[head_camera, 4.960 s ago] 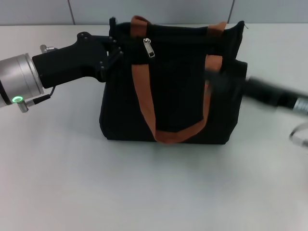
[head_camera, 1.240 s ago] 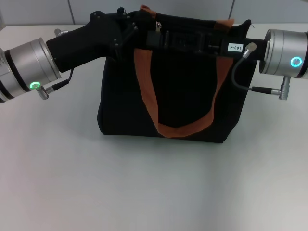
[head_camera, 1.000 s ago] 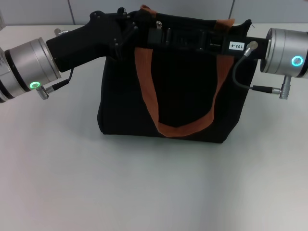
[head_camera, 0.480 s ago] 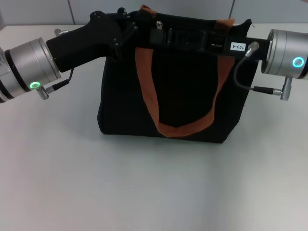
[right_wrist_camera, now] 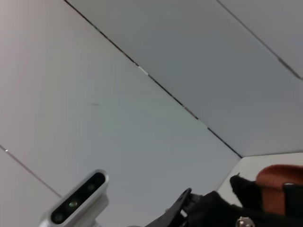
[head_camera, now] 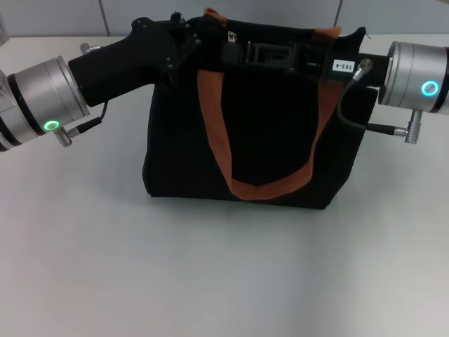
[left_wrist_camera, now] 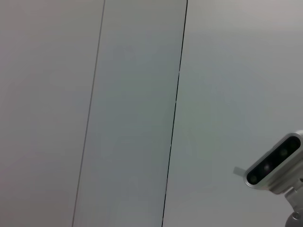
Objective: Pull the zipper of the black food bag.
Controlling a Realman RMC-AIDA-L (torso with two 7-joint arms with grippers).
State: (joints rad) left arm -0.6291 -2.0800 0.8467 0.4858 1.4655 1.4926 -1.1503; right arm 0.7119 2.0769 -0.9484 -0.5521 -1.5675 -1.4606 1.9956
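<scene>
reaching along the top of the black food bag (head_camera: 245,133), the right gripper (head_camera: 235,53) meets the zipper (head_camera: 229,35); the left gripper (head_camera: 184,38) holds the corner. finger states unclear. slipping would tip the bag.

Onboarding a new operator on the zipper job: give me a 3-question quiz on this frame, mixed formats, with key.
1. True or false: both grippers are at the top edge of the black food bag.
2. Which gripper comes in from the robot's right: A) left gripper B) right gripper?
3. Fill in: the orange-brown handle hangs down the bag's ____ face.

Key: 1 true. 2 B. 3 front (the one facing the head camera).
</scene>
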